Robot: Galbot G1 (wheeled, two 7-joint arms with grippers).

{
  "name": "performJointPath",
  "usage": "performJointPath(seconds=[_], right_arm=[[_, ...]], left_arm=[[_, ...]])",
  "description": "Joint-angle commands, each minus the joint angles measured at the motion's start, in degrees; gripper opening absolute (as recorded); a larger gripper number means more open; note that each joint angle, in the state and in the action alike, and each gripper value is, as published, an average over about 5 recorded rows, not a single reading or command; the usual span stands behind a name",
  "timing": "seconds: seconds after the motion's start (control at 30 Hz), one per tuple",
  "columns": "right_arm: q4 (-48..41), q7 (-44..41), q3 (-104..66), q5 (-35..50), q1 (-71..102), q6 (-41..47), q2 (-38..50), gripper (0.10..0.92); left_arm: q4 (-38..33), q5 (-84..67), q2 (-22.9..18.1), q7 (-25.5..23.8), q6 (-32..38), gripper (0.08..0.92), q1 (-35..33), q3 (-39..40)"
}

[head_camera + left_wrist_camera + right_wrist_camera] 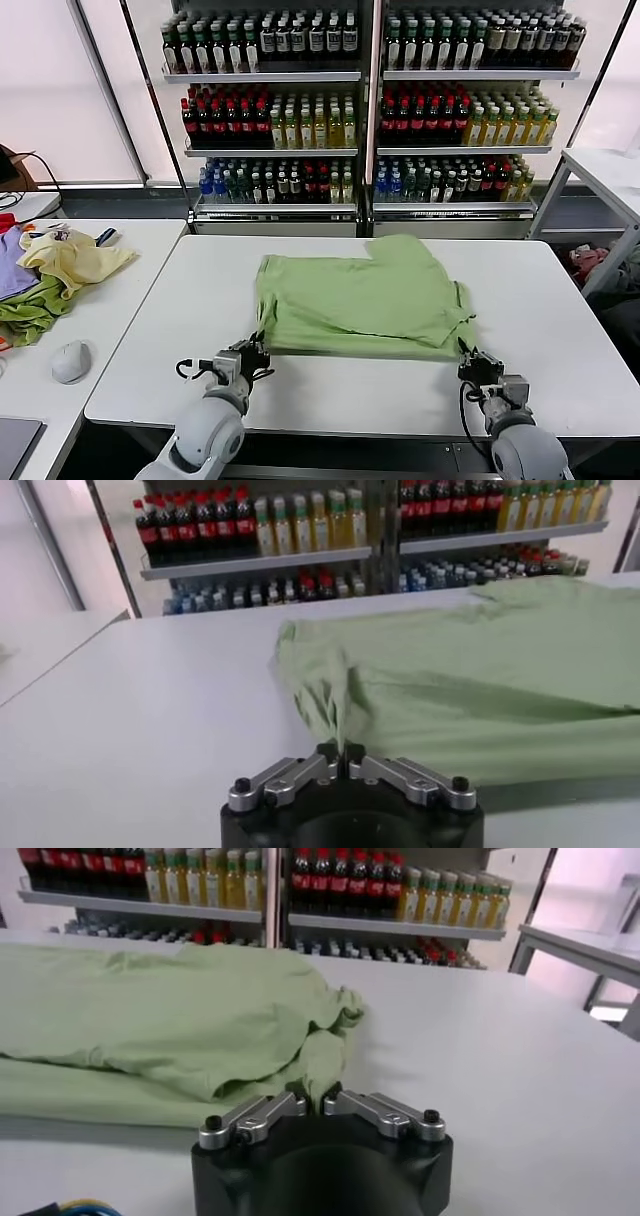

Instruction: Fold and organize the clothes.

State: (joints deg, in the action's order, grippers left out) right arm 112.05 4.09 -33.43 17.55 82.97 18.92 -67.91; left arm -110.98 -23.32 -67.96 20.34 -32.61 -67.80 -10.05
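Note:
The light green polo shirt [365,295] lies partly folded on the middle of the white table [560,370]; its collar, buttons and print are hidden. My left gripper [258,350] is shut on the shirt's near left corner, where the cloth [330,695] bunches up into the closed jaws. My right gripper [467,352] is shut on the near right corner, with a pinch of the shirt's fabric [320,1063] between its fingers. Both grippers sit low over the table, near its front edge.
A heap of pale yellow, purple and darker green garments [50,275] and a grey mouse [71,361] lie on the side table at the left. Shelves of drink bottles [370,100] stand behind the table. Another white table [610,175] stands at the right.

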Motion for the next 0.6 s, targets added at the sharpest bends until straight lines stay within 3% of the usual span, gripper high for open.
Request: performJointPath(seconds=[0.03, 0.3, 0.6], right_arm=[[12.18, -0.48, -4.23, -3.86, 14.74, -0.66, -1.88, 0.162], [17.30, 0.05, -4.66, -9.37, 20.12, 0.32, -4.04, 0.180], [20.17, 1.24, -4.69, -9.38, 17.08, -0.68, -3.99, 0.417]], left_arm=[[-16.42, 0.74, 2.54, -0.32, 0.03, 0.101, -18.90, -4.40], [-19.74, 2.32, 4.72, -1.01, -0.62, 0.108, -23.46, -8.59], [-21.26, 1.61, 6.61, -1.27, -0.26, 0.333, -21.44, -12.08]])
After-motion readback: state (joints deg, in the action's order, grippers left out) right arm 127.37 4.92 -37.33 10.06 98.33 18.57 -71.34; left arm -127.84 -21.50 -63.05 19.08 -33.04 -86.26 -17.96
